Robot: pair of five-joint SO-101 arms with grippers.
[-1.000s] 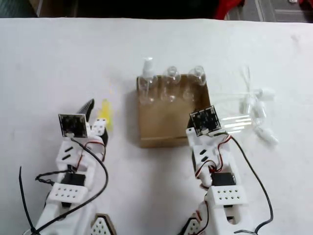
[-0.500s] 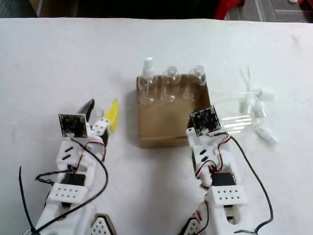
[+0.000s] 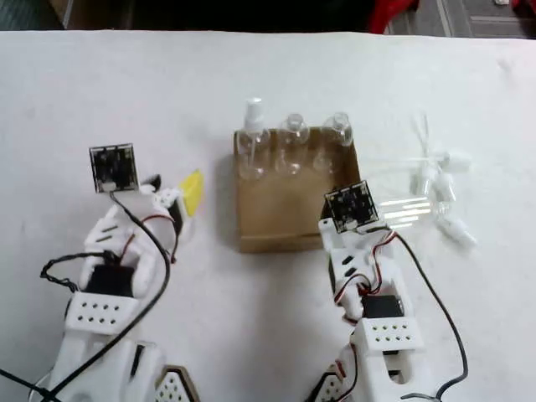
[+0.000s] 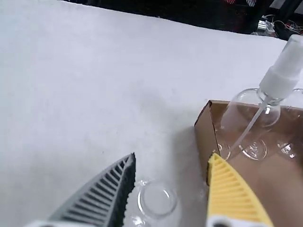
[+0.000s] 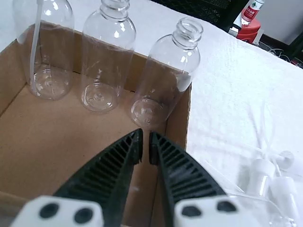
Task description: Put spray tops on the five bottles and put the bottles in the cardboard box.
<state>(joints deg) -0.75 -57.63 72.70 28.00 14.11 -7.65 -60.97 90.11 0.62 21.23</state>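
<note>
My left gripper (image 4: pixel 171 158) is open, its grey and yellow fingers either side of a clear uncapped bottle (image 4: pixel 156 201) that stands on the table just left of the cardboard box (image 4: pixel 208 127). In the high view the left gripper (image 3: pixel 174 182) sits beside the box (image 3: pixel 285 209). Three clear bottles stand along the box's far wall: one with a white spray top (image 3: pixel 252 138) and two uncapped ones (image 3: pixel 291 142) (image 3: pixel 336 138). My right gripper (image 5: pixel 146 137) is shut and holds nothing, low over the box's near right part, pointing at the rightmost bottle (image 5: pixel 163 75).
Loose white spray tops with their tubes (image 3: pixel 437 184) lie on the white cloth right of the box, and also appear in the right wrist view (image 5: pixel 265 175). The table's far edge meets a dark floor. White perforated robot parts show at the near edge.
The left gripper's yellow finger swung outward, opening the gripper. The left wrist then lifted and tilted back to the left. The right arm has stayed still.
</note>
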